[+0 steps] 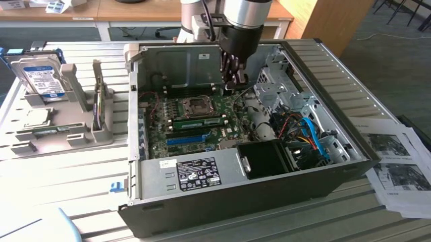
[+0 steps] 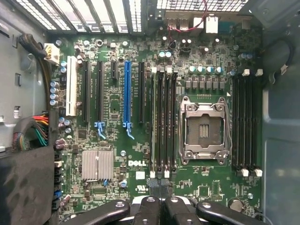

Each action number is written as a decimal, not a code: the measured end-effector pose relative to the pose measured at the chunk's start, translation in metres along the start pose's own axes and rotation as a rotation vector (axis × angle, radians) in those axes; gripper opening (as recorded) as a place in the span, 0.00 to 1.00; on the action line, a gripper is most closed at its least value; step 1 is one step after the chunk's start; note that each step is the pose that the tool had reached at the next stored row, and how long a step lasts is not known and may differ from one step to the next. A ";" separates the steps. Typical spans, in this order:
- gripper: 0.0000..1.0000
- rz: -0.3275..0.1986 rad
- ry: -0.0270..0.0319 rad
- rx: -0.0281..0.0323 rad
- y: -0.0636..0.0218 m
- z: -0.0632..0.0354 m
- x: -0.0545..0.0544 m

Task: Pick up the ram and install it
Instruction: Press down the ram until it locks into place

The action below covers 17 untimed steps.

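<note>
The robot's black hand (image 1: pixel 232 83) is hovering clenched inside the open grey computer case (image 1: pixel 350 146), above the thin, stiff, light green ram stick (image 1: pixel 199 121) sitting seated in the motherboard; fragile, probably best pinched by its long edges.

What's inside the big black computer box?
A green motherboard with one green ram stick, a long blue slot and coloured cables. The silver cover hides whatever's underneath.

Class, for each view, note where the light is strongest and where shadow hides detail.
Exterior view: daylight washes out the table slats beside the computer case, while the black plastic box inside swallows detail. Wrist view: bright glare through the rear vent grille bleaches it, the motherboard is evenly lit, and the pincer sits in dark shadow.
</note>
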<state>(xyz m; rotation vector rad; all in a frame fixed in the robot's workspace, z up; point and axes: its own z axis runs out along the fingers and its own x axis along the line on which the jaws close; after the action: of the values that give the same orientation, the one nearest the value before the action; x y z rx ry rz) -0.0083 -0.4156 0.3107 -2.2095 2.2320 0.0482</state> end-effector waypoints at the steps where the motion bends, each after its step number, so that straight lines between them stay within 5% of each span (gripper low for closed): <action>1: 0.09 0.000 0.0000 0.0000 0.0000 0.0013 0.000; 17: 0.09 0.000 0.0000 0.0000 -0.0005 0.0222 0.000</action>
<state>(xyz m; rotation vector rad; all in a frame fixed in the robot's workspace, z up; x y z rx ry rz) -0.0083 -0.4156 0.2886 -2.2095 2.2320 0.0481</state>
